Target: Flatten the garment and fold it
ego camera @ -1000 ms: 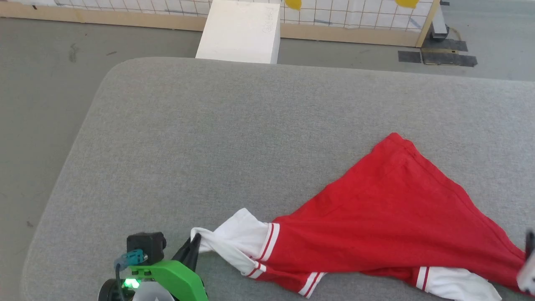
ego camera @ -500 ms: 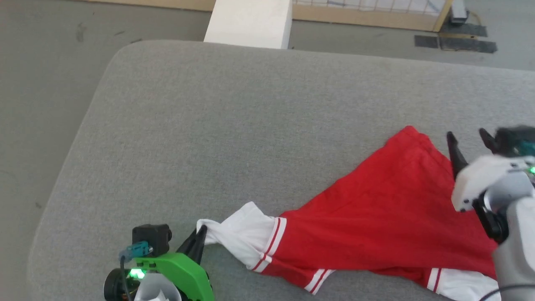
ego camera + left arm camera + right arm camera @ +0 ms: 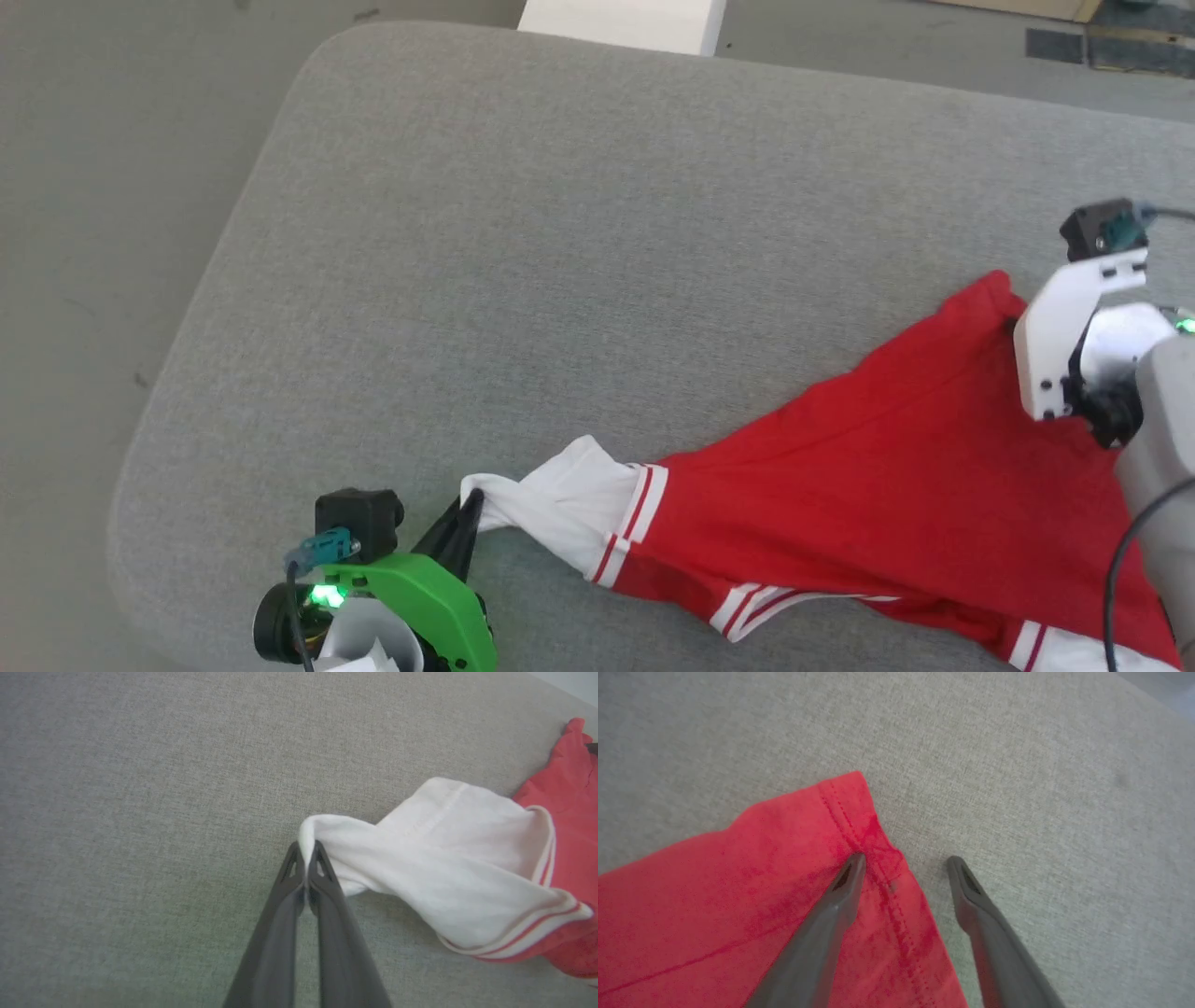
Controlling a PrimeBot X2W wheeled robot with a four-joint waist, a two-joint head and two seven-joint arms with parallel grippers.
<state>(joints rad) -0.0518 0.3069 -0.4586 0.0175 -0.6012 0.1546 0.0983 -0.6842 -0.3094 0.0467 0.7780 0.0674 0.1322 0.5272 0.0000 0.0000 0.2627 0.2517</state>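
Garment (image 3: 868, 485) lies bunched in a long wedge on the grey bench (image 3: 560, 233), running from a white sleeve (image 3: 420, 858) at my left to a red hem corner (image 3: 850, 807) at my right. My left fingers (image 3: 280, 914) are pressed together, pinching the sleeve tip. My right fingers (image 3: 822, 933) are spread astride the hem beside that corner, one over cloth, one over bare bench. I judge closing there comes next.
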